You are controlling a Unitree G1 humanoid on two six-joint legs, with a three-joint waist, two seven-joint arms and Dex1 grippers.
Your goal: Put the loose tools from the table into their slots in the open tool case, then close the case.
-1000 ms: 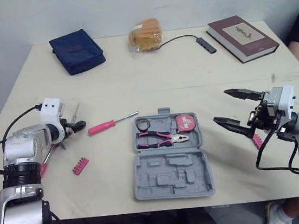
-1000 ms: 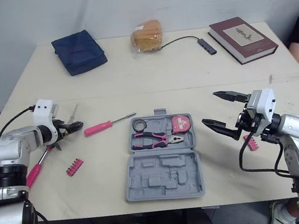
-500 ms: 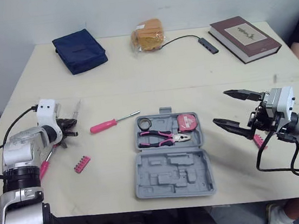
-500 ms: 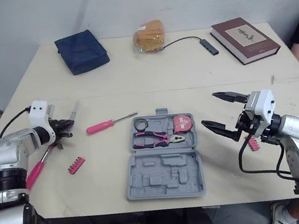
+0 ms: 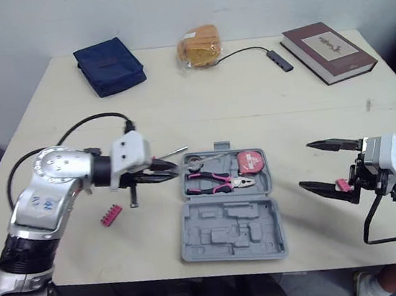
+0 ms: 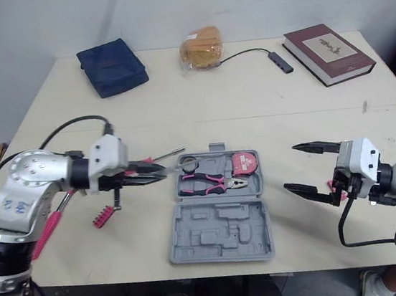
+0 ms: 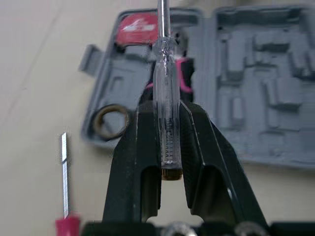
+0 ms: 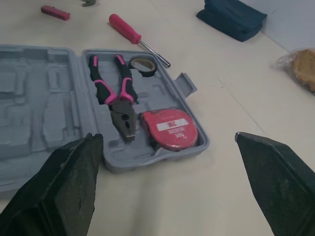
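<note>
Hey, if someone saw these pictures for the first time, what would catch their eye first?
The left end effector, shut on a clear-handled screwdriver, holds it out over the left edge of the open grey tool case mid-table. Inside the case lie pink-handled pliers and a red tape measure. The right end effector hangs open to the case's right.

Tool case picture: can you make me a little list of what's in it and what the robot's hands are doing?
Case: open, lying flat
In the case: pliers, tape measure, tape roll
Left hand: shut on a clear screwdriver, by the case's left edge
Right hand: open, right of the case
Not packed yet: pink screwdriver, pink bit holder
</note>
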